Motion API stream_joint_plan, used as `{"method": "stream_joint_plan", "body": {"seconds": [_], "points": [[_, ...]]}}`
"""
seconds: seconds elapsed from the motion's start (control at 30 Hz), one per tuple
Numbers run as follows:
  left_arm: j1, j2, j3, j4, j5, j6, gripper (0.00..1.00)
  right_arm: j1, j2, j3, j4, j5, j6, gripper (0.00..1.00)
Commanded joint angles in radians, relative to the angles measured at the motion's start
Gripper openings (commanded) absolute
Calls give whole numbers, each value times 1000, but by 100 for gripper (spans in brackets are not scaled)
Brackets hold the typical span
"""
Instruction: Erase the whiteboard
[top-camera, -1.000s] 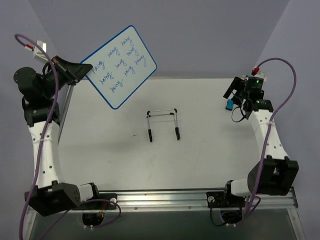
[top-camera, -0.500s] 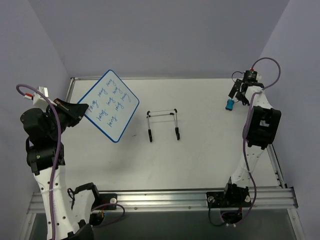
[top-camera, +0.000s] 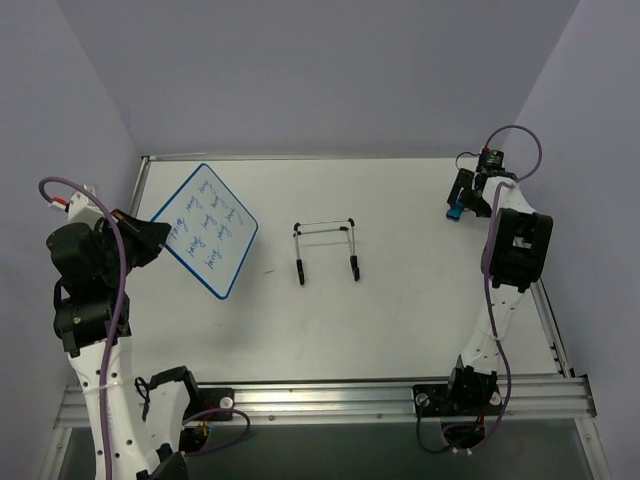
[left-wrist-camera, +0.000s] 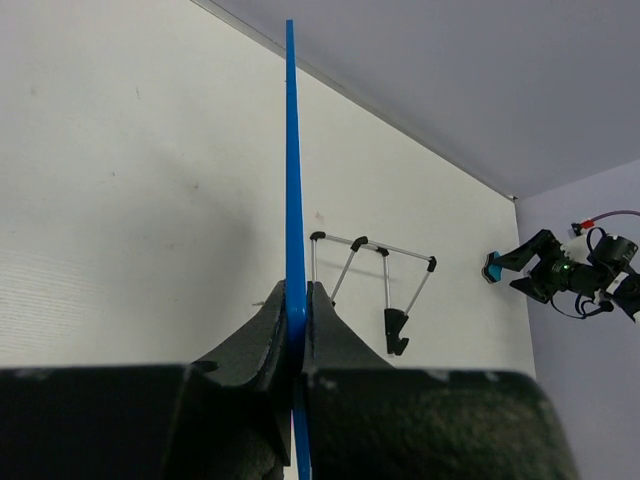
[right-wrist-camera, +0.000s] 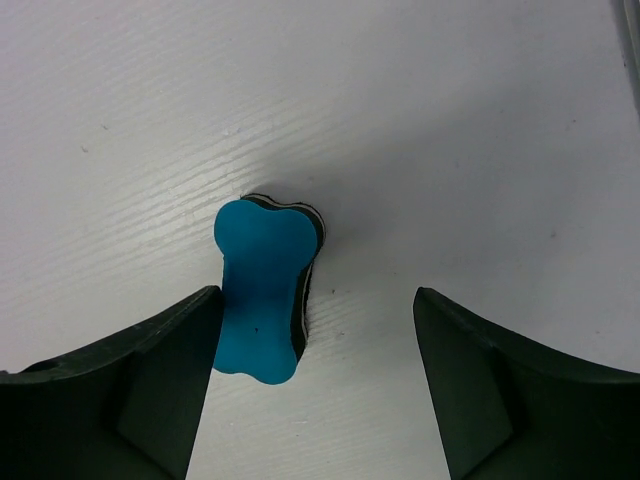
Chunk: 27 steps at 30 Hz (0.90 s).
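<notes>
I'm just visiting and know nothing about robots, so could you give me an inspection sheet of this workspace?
Surface: white tabletop, few faint specks.
Job's things: small blue-framed whiteboard, blue handwriting unwiped, held up off the table; blue bone-shaped eraser lying on table, far right.
Clutter: thin silver metal stand, mid-table, holding nothing.
Claws: left claw shut on the whiteboard's edge; right claw open, straddling the eraser.
Cables: purple cable looping off each arm.
Surroundings: plain lilac walls; metal rail at near edge.

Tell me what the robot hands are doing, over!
Left gripper shut on blue-framed white whiteboard, writing unwiped. Right gripper open, straddling blue bone-shaped eraser on table. Silver metal stand mid-table, clear of both.
</notes>
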Motion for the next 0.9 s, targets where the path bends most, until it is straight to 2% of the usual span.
{"method": "stream_joint_plan", "body": {"seconds": [0.0,0.43,0.7,0.87], "points": [[-12,-25,6,99,26,11,2,10,-27,-6,5,-26,-21,72],[-49,-40,6,95,35,57,2,60,-47,-11,46,35,62,68],[-63,-48,22,73,13,80,2,74,-11,31,11,143,105,56],[-63,-46,19,76,12,83,2,76,-12,15,11,160,114,50]]}}
